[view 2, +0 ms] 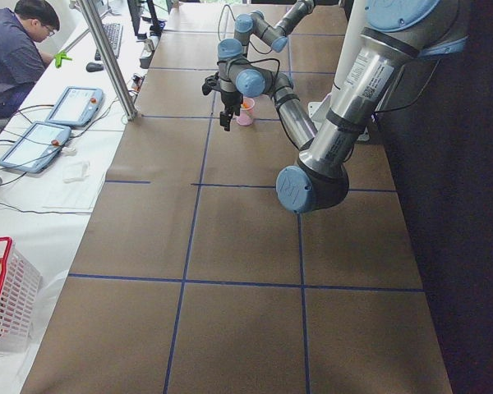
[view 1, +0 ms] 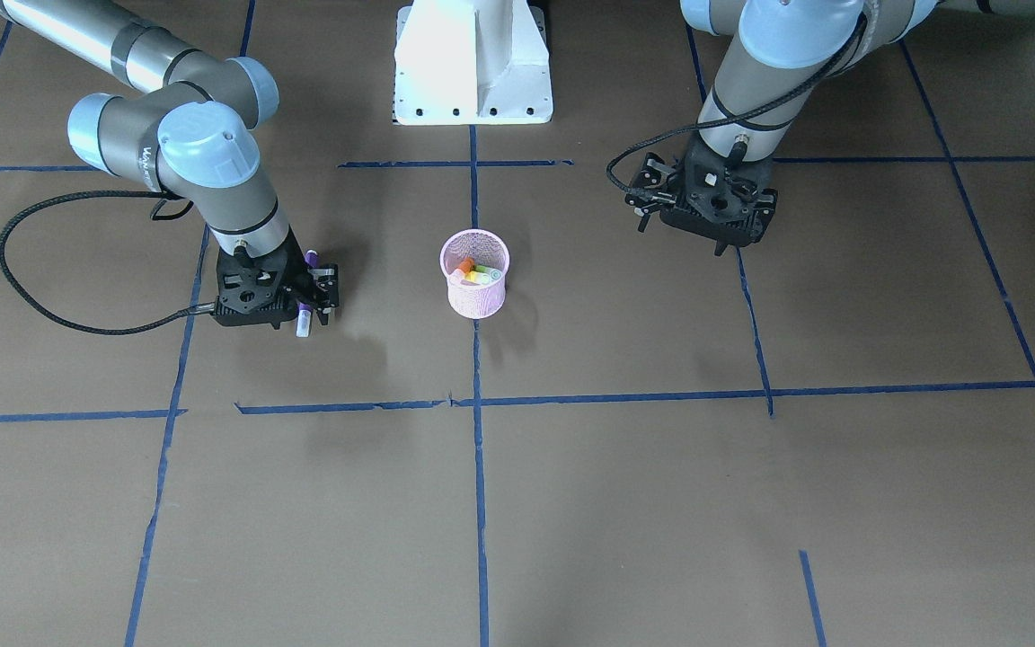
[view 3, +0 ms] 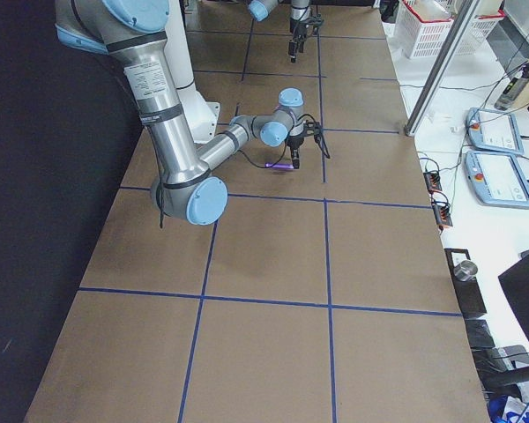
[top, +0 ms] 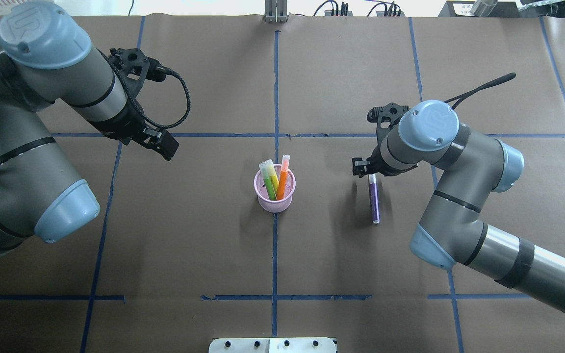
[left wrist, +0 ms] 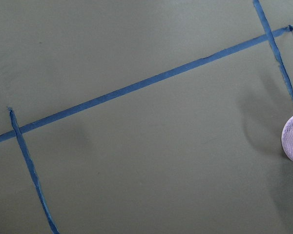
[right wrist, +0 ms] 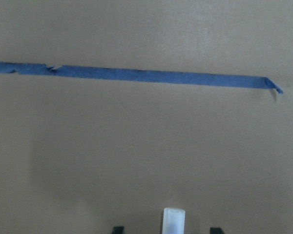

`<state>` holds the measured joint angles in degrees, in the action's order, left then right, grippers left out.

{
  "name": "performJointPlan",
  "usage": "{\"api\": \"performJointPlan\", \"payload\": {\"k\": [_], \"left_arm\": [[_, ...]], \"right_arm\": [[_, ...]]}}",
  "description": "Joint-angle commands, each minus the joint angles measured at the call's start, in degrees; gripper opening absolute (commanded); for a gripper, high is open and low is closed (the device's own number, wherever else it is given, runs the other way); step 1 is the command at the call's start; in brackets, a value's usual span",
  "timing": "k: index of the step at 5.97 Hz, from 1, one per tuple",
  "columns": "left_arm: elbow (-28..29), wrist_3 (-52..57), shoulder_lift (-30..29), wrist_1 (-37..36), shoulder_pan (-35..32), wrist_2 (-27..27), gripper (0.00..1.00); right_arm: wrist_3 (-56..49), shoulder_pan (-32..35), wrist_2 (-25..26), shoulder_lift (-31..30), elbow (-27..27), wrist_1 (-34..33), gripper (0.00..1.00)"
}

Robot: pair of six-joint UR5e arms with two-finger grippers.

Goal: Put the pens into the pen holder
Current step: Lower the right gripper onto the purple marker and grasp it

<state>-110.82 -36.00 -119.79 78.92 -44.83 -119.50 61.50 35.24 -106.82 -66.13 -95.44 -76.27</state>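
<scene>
Pens point(view 1: 474, 272), orange, yellow and green, stand in the pink pen holder point(view 1: 477, 301), front-facing view; the left gripper point(view 1: 706, 211) hovers apart, its opening unclear. Overhead, the purple pen point(top: 373, 198) lies flat, right of the holder. Right wrist view: the right gripper point(right wrist: 166, 229) has its jaws spread either side of the pale cap, not touching it.

Right end effector point(view 1: 309, 304) low, jaws apart; left end effector point(top: 161, 143) hovering.
</scene>
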Motion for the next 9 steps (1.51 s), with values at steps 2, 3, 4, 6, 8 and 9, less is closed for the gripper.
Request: {"api": "performJointPlan", "payload": {"k": [2,3,4,6,8,9], "left_arm": [[-0.01,-0.03,0.00,0.00,0.01,0.06,1.00],[-0.01,-0.03,-0.09,0.00,0.01,0.06,1.00],[-0.01,-0.03,-0.09,0.09,0.01,0.06,1.00],[-0.01,-0.03,-0.09,0.00,0.01,0.06,1.00],[-0.01,-0.03,-0.09,0.09,0.01,0.06,1.00],[-0.01,-0.03,-0.09,0.00,0.01,0.06,1.00]], "right_arm": [[-0.06,-1.75,1.17,-0.41,-0.01,-0.19,0.51],[-0.06,-1.93,1.17,-1.02,0.08,-0.19,0.49],[-0.06,-1.93,1.17,-1.11,0.08,-0.19,0.43],[-0.06,-1.93,1.17,-1.46,-0.44,-0.19,0.05],[-0.06,-2.02,0.82,-0.94,-0.79,-0.19,0.00],[0.02,-1.67,1.26,-0.76,-3.15,-0.19,0.00]]}}
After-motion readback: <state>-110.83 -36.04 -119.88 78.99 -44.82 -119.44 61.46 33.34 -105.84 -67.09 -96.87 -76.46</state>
